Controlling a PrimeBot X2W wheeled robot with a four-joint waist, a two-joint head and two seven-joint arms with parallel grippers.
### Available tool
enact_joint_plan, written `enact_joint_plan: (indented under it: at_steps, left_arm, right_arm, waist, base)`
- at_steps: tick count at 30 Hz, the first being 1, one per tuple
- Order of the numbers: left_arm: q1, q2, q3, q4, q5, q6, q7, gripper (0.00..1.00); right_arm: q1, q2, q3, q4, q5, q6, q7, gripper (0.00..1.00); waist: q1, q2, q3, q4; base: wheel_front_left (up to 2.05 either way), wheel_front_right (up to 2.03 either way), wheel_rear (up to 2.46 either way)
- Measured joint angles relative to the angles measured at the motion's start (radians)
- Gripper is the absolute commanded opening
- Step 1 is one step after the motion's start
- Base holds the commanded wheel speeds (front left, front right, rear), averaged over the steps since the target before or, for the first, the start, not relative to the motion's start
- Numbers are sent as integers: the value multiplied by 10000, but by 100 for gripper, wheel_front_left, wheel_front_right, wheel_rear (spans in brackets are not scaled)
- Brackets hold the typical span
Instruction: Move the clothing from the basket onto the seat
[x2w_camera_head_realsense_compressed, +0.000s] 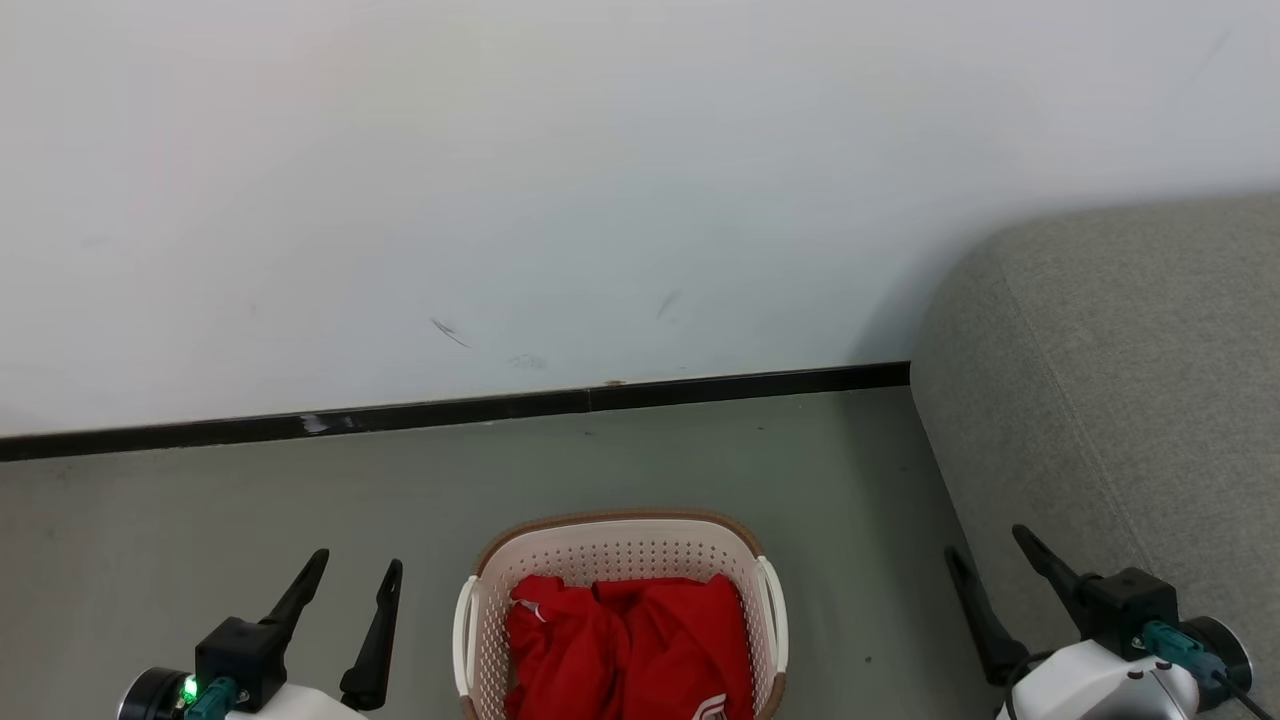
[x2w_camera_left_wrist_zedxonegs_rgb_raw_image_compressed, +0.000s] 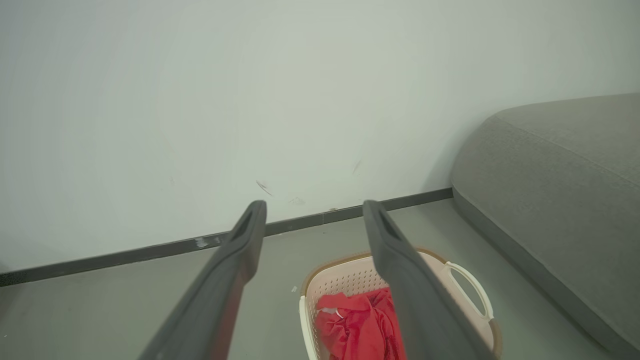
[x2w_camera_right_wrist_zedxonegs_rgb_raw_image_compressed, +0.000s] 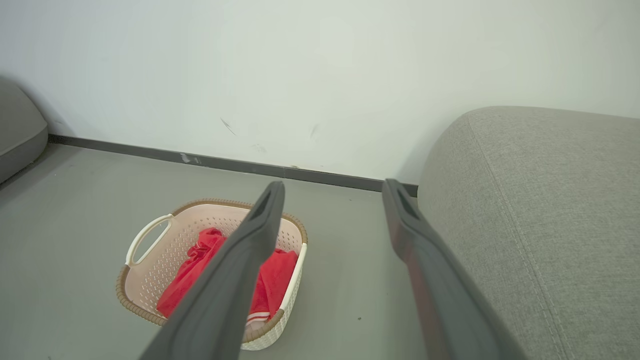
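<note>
Gaping empty, left claw (x2w_camera_head_realsense_compressed: 360, 558) and right claw (x2w_camera_head_realsense_compressed: 984, 540) flank the basket (x2w_camera_head_realsense_compressed: 620, 518); right wrist view adds a cushion (x2w_camera_right_wrist_zedxonegs_rgb_raw_image_compressed: 17, 135).

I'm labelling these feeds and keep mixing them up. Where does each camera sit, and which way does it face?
Head view: on the head, looking forward and down at the basket of clothing; left gripper lower left, right gripper lower right, both open.
Left wrist view: on that wrist, looking along its fingers toward the wall.
Right wrist view: on that wrist, along its fingers, the seat close alongside.
All share basket, clothing, seat.
</note>
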Motion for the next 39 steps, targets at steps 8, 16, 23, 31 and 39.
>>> enact_joint_plan:
  at_steps: [8,16,23,31,39]
  left_arm:
    - [-54,-102,58,-48,209,-15,0,100]
    - [-55,-151,128,-48,297,-46,0,100]
    - [-55,-234,140,-35,297,-59,0,100]
    - [-55,-343,81,10,297,-130,0,100]
    - [-59,-403,-136,100,313,-132,0,100]
  right_arm:
    - [0,96,-245,0,-96,0,0,100]
    - [1,161,-290,2,-98,0,0,100]
    - [2,242,-347,-2,-98,0,0,100]
    - [60,336,-407,-35,-117,0,0,100]
    - [187,389,-458,-88,-125,0,0,100]
  waist:
    - [-1,0,5,-14]
    - [0,0,46,-29]
    - [-1,0,129,-69]
    - [-2,0,306,-162]
    - [-2,0,601,-251]
  base:
    - [0,0,0]
    - [0,0,0]
    - [0,0,0]
    - [0,0,0]
    - [0,0,0]
